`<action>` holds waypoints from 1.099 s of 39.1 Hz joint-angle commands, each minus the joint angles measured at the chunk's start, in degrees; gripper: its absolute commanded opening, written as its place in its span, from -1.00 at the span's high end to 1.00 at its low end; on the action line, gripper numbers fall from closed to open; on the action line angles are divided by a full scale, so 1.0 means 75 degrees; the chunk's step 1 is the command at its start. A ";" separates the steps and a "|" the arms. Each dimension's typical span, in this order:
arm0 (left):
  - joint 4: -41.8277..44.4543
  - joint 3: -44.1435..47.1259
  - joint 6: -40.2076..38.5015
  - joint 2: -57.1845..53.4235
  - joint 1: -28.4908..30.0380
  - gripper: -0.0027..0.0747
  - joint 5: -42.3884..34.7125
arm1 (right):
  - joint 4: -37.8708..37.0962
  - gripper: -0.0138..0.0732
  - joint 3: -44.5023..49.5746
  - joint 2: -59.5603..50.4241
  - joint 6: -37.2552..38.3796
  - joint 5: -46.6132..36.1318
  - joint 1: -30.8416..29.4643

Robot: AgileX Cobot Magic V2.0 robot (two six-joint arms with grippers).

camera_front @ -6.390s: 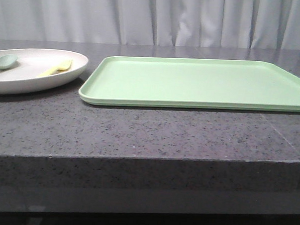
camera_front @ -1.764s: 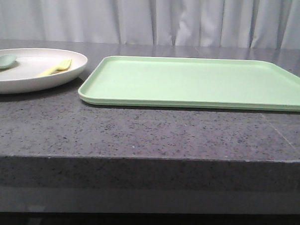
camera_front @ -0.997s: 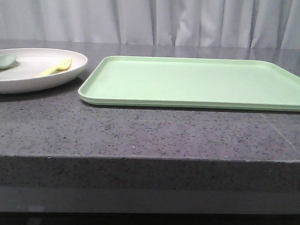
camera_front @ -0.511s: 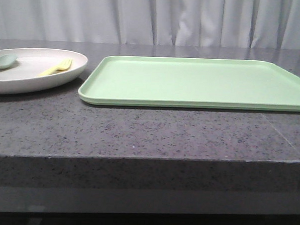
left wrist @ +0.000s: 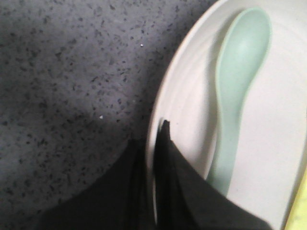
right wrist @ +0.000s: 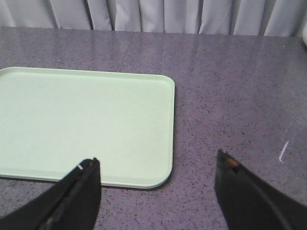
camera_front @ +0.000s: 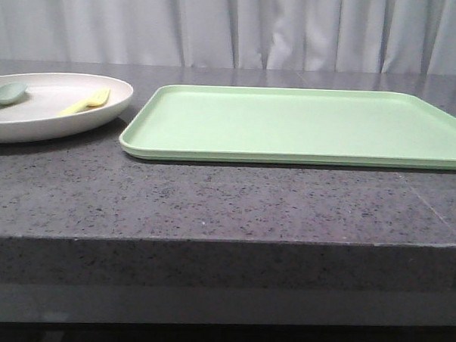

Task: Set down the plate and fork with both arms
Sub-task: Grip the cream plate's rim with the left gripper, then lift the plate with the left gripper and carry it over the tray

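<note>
the fork (camera_front: 86, 103) lies in the plate (camera_front: 102, 112) at the surface's (camera_front: 211, 200) left, tines angled away toward the tray (camera_front: 306, 125), beside a spoon (camera_front: 6, 93). the left claw (left wrist: 153, 158) pinches the plate's rim; the right claw (right wrist: 156, 187) hangs released. pale curtains (camera_front: 234, 27) behind.

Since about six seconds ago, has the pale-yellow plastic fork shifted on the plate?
No: the pale-yellow plastic fork has not shifted, judged against the off-white round plate's rim.
</note>
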 commanded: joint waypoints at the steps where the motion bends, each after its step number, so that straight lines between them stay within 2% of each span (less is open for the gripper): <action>1: -0.0167 -0.0191 0.0050 -0.0215 0.0000 0.98 -0.0122 | -0.0007 -0.53 -0.0276 0.0107 -0.0045 -0.0664 -0.0017; 15: -0.0221 -0.0191 0.0050 -0.0215 0.0000 0.98 -0.0086 | -0.0007 -0.53 -0.0276 0.0107 -0.0045 -0.0664 -0.0017; 23: -0.1017 -0.0191 0.0037 -0.0442 -0.0015 0.98 0.0116 | -0.0007 -0.53 -0.0276 0.0107 -0.0045 -0.0664 -0.0017; 30: -0.0984 -0.0224 -0.0440 -0.1001 -0.0180 0.98 0.0116 | -0.0007 -0.53 -0.0276 0.0107 -0.0045 -0.0664 -0.0017; 39: -0.0564 -0.0592 -0.1335 -0.1259 -0.1119 0.98 -0.0050 | -0.0007 -0.53 -0.0276 0.0107 -0.0045 -0.0664 -0.0017; 43: 0.0203 -0.0881 -0.2191 -0.1259 -0.1715 0.98 -0.0410 | -0.0007 -0.53 -0.0276 0.0107 -0.0045 -0.0664 -0.0017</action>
